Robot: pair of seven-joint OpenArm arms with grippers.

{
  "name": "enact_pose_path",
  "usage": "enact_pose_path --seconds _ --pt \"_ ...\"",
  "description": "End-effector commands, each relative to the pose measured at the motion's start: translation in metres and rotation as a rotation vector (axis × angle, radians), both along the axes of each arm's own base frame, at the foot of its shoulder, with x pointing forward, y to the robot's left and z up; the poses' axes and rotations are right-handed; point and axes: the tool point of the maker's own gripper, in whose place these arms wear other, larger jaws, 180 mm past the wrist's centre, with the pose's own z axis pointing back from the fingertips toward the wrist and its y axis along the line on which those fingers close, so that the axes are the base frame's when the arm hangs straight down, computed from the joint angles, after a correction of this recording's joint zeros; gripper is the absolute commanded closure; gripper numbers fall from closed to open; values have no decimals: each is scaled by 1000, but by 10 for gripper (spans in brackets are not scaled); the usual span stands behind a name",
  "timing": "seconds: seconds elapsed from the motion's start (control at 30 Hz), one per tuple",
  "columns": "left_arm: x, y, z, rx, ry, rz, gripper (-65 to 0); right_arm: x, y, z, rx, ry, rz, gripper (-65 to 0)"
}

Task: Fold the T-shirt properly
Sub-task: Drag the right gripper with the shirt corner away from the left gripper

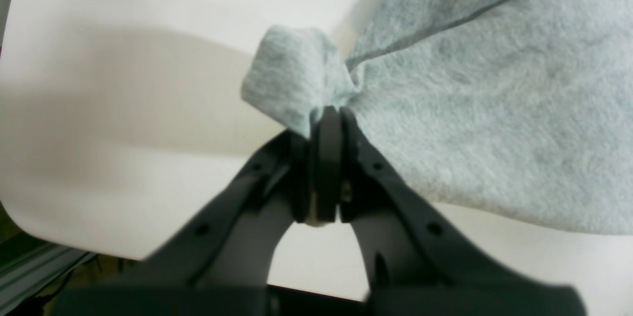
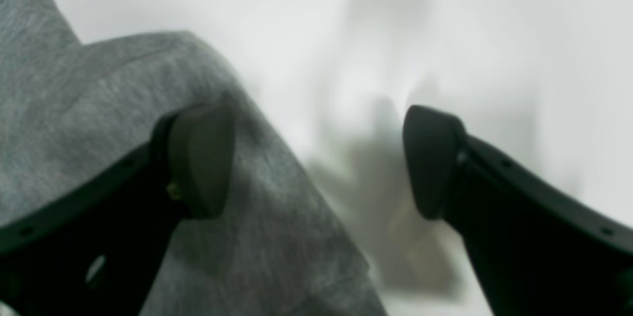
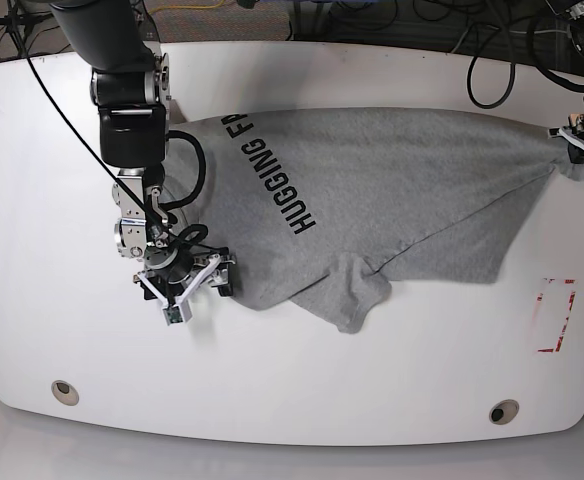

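Base view: the T-shirt (image 3: 372,190) is spread across the surface (image 3: 292,400); its far-right corner is pinched by the left hand (image 3: 578,146) for pulling, while the right hand (image 3: 187,280) is kept wide at the left edge.

T-shirt (image 3: 372,190) spread on table (image 3: 302,380) (lettering toward the left); sleeve nearest front.
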Motion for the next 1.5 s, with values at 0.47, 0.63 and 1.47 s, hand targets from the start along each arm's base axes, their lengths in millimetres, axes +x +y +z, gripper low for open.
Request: enact_pose_path --seconds 0.47,0.63,1.47 --pt "7 5 13 29 -36 -13 0 -18 59 -6 6 12 153 -509" --pt "8 5 13 29 -37 -13 0 -32 64 -11 -4 37 174 -509" --pt "9 4 13 28 -39 -16 0 -26 57 13 -30 -39 176 -13"
